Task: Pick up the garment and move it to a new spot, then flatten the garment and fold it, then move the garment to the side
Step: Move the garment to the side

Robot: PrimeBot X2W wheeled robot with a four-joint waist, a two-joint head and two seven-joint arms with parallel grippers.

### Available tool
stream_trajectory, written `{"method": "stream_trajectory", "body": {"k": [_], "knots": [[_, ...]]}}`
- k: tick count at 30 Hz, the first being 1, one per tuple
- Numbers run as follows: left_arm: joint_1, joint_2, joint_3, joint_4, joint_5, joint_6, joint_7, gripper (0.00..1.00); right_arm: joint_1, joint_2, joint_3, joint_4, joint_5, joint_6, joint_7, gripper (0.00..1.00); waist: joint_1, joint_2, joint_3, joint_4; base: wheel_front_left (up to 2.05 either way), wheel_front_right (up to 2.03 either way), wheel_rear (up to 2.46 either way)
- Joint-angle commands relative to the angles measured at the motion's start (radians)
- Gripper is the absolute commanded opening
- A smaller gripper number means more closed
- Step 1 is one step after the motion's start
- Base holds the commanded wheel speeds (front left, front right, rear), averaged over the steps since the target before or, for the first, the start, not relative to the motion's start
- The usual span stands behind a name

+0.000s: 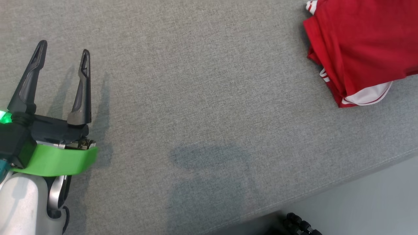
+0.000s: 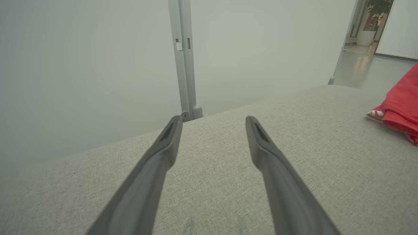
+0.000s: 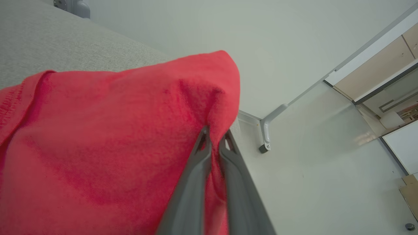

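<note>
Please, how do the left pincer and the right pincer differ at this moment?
The left pincer is wide open; the right pincer is shut. The left pincer holds nothing and hovers over the grey cushion; the right pincer pinches a fold of the red garment. Both are long, dark and slim.

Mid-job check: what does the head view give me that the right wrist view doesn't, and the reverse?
Head view: the left end effector, fingers apart and holding nothing, over the grey cushion, and the white trim along the near edge of the red garment. Right wrist view: the right end effector shut on a raised fold of the red fabric. Shared: the red garment and the grey cushion beneath it.
</note>
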Motion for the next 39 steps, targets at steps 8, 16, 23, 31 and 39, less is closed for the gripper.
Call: {"method": "stream_trajectory", "body": {"k": [8,16,23,31,39], "knots": [[-0.044,0.018,-0.019,-0.009,0.001,-0.006,0.005,1.0,-0.086,0.03,-0.076,0.206,0.003,-0.002,-0.012,0.75,-0.0001,-0.0001,0.09,0.026,0.0,0.0,0.0],[-0.029,0.009,-0.023,0.018,-0.011,0.006,-0.011,1.0,-0.092,0.117,-0.129,0.285,-0.014,-0.002,-0.084,1.0,-0.0001,-0.0001,0.061,0.029,0.0,0.0,0.0],[0.019,-0.008,-0.017,0.055,-0.031,0.023,-0.037,1.0,-0.017,0.233,-0.204,0.178,-0.024,-0.002,-0.123,1.0,-0.0001,-0.0001,-0.023,0.028,0.0,0.0,0.0],[0.087,-0.033,-0.003,0.088,-0.058,0.056,-0.058,1.0,0.091,0.378,-0.216,-0.021,-0.046,-0.002,-0.13,1.0,-0.0001,-0.0001,-0.121,0.049,0.0,0.0,0.0],[0.15,-0.055,0.005,0.118,-0.082,0.072,-0.078,1.0,0.175,0.488,-0.119,-0.183,-0.069,-0.002,-0.086,1.0,-0.0001,-0.0001,-0.207,0.116,0.0,0.0,0.0]]}}
